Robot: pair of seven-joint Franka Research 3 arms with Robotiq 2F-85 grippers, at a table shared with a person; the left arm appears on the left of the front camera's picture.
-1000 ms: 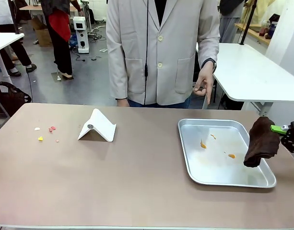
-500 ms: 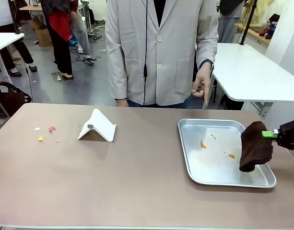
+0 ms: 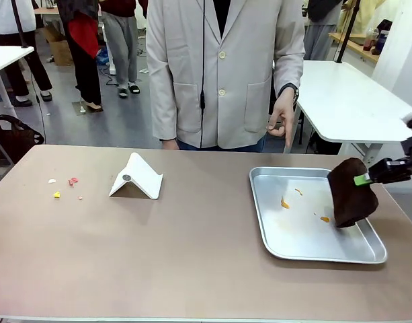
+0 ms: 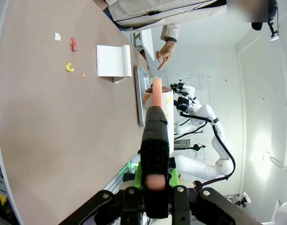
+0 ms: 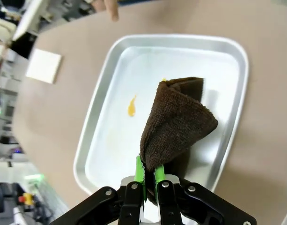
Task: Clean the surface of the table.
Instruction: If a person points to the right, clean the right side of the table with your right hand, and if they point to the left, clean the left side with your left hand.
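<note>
The brownish-taupe table [image 3: 192, 249] carries small red, yellow and white crumbs [image 3: 64, 185] at its left. A dark brown cloth [image 3: 350, 192] hangs over the right part of a silver tray [image 3: 306, 252], with my right gripper [image 3: 367, 179] shut on its top. From the right wrist the cloth [image 5: 178, 122] droops from my right gripper [image 5: 147, 171] above the tray [image 5: 110, 136], which holds orange bits [image 5: 132, 107]. My left gripper [image 4: 155, 180] is shut on a black stick-like tool [image 4: 156, 131] with a pale orange tip, off the table's [image 4: 49, 117] near edge.
A white folded card stand [image 3: 136, 177] rests left of the table's middle, and the left wrist view places that stand [image 4: 113, 61] near the crumbs [image 4: 69, 67]. A person in a pale coat stands at the far edge, one hand [image 3: 284, 121] hanging above the tray's far side.
My right gripper has carried the cloth down and to the left, from the tray's right rim to over its inside. The crumbs and the stand have not moved.
</note>
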